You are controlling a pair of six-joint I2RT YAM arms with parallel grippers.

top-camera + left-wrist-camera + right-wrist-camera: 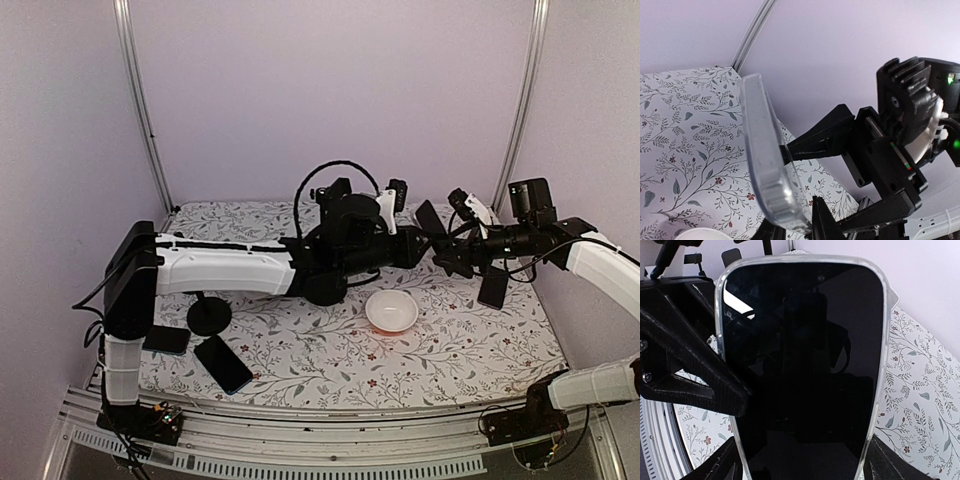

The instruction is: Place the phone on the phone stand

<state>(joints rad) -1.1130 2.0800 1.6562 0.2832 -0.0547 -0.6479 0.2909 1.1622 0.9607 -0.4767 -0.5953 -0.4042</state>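
Note:
A black phone in a clear case (pixel 430 218) is held above the table's back right, between my two grippers. In the right wrist view the phone (pixel 800 365) fills the frame, screen toward the camera. My right gripper (pixel 805 467) clasps its near end across the width. In the left wrist view the phone (pixel 762 150) shows edge-on. My left gripper (pixel 795 231) closes on its lower end across the thickness. The right gripper's fingers (pixel 830 135) reach in from the right. The black phone stand (pixel 208 315) sits on the table at the left, far from both grippers (pixel 415 245) (pixel 452 252).
A white bowl (pixel 391 312) sits on the floral cloth below the grippers. Two more dark phones (pixel 222 363) (pixel 165 340) lie flat near the stand at the front left. Walls and metal corner posts close in the back and sides.

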